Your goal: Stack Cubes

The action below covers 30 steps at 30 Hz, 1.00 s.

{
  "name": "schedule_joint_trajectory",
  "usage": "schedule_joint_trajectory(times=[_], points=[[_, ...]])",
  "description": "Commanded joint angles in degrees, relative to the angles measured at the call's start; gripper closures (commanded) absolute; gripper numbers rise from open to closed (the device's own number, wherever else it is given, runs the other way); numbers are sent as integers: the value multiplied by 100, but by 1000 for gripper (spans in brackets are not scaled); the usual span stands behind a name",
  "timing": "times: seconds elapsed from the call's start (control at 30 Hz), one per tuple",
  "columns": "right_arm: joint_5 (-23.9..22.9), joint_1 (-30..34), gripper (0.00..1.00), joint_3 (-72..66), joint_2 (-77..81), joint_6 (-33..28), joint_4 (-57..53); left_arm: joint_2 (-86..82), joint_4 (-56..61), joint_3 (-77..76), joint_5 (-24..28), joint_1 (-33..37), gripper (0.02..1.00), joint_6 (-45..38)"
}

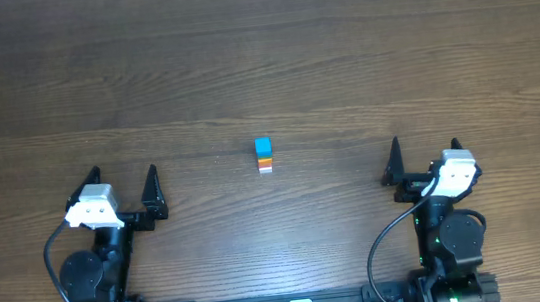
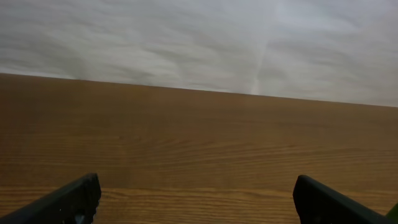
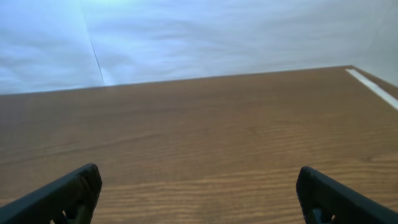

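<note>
The cube stack seems light, stiff and easy to topple; grip one cube by opposite flat sides. The left pincer and right pincer are wide open, empty.

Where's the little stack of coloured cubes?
Top view: the blue-topped stack of small cubes stands on the wooden table, midway between the left gripper and the right gripper.

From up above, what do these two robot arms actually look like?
The left arm and right arm are black and jointed. The left gripper and right gripper each have a white wrist block and two black, pointed fingers. A black cable loops beside each base.
</note>
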State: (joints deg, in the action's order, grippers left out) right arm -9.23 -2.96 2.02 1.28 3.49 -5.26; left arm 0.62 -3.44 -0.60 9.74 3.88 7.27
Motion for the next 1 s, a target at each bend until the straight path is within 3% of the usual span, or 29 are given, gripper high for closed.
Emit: schedule_joint_trajectory(times=[0.03, 1.0], points=[[94, 59, 7, -129, -59, -103, 85, -24, -4, 26, 72, -24, 20, -85], [63, 57, 9, -149, -57, -98, 138, -24, -4, 26, 72, -24, 18, -85]])
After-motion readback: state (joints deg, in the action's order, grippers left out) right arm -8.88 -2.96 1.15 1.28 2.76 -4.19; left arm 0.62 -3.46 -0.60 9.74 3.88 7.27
